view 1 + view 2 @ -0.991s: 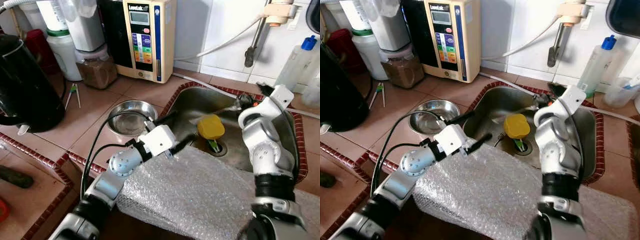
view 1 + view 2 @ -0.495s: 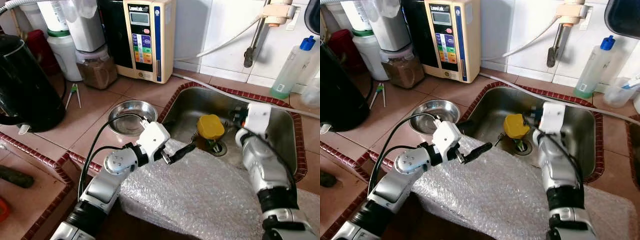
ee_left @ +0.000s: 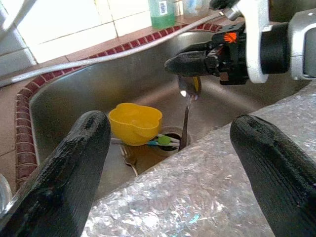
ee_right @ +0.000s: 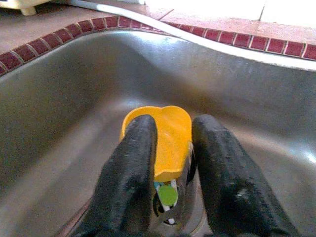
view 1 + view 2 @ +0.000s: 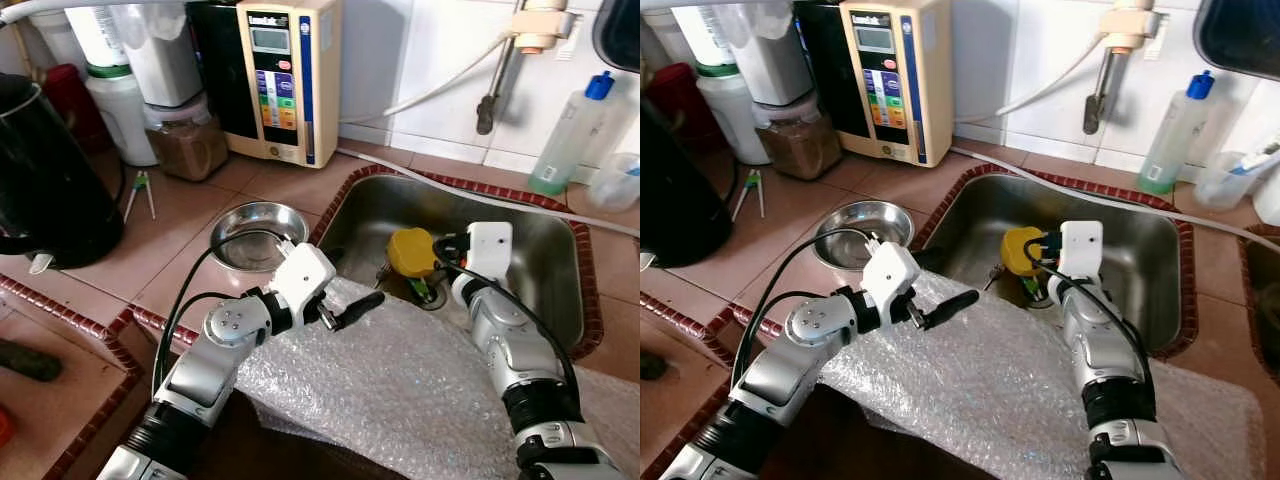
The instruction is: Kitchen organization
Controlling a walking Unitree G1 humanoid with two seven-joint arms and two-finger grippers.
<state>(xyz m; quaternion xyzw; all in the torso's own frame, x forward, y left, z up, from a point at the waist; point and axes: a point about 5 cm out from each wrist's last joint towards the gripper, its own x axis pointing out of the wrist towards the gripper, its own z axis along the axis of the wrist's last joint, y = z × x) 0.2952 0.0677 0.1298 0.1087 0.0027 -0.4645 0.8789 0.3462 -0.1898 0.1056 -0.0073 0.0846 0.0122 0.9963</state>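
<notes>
A metal spoon point(image 3: 186, 116) hangs bowl-up and nearly upright over the sink's drain, its shiny bowl pinched between the narrowly parted fingers of the right gripper point(image 3: 190, 63), its thin handle pointing down toward the drain. Just beside it in the steel sink point(image 5: 545, 255) a yellow cup point(image 5: 411, 251) stands upright, with a fork point(image 3: 128, 157) and a green-tipped utensil point(image 3: 163, 140) at the drain. The left gripper point(image 5: 340, 310) hovers, fingers spread and empty, over the bubble wrap point(image 5: 400, 390) draped on the sink's near edge; a steel bowl point(image 5: 258, 232) rests on the tiled counter point(image 5: 180, 240) nearby.
</notes>
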